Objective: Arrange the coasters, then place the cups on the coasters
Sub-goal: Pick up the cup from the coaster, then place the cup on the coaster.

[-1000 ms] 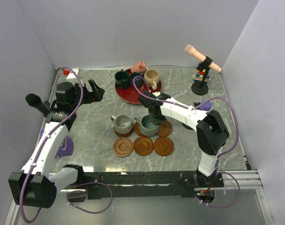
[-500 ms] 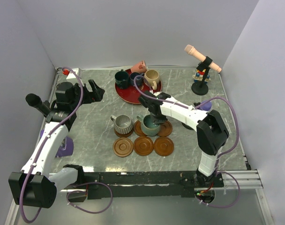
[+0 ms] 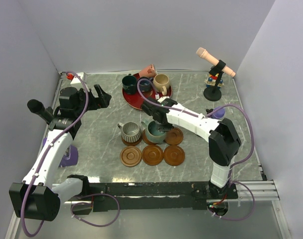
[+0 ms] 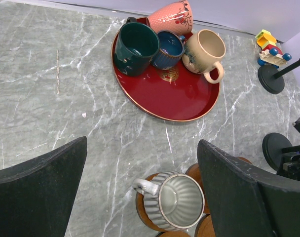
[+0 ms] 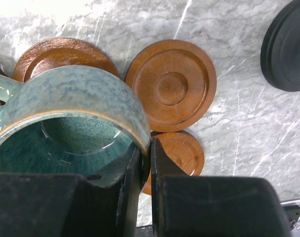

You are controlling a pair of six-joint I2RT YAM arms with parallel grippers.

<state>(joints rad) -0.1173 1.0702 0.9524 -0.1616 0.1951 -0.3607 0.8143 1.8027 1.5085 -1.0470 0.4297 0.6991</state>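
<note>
Teal cup point(image 5: 66, 113), held by the rim, centre of the top view.
Right gripper point(image 5: 150, 148) is clamped on the cup wall, one finger inside, probably to keep it level over the coasters point(image 3: 174, 155) beside the grey ribbed cup point(image 3: 130, 131). Left gripper point(image 3: 99, 97) hangs spread wide and empty, upper left.

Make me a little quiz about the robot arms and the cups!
1. True or false: the left gripper is holding a cup.
2. Which cup does the right gripper pinch by its rim? A grey ribbed cup, B teal cup, C beige cup.
3. How many cups are on the red plate, counting the tipped one?
Key: 1 false, its jaws are open and empty. 2 B. 3 four: dark green cup, dark blue cup, beige cup, tipped pink cup.
</note>
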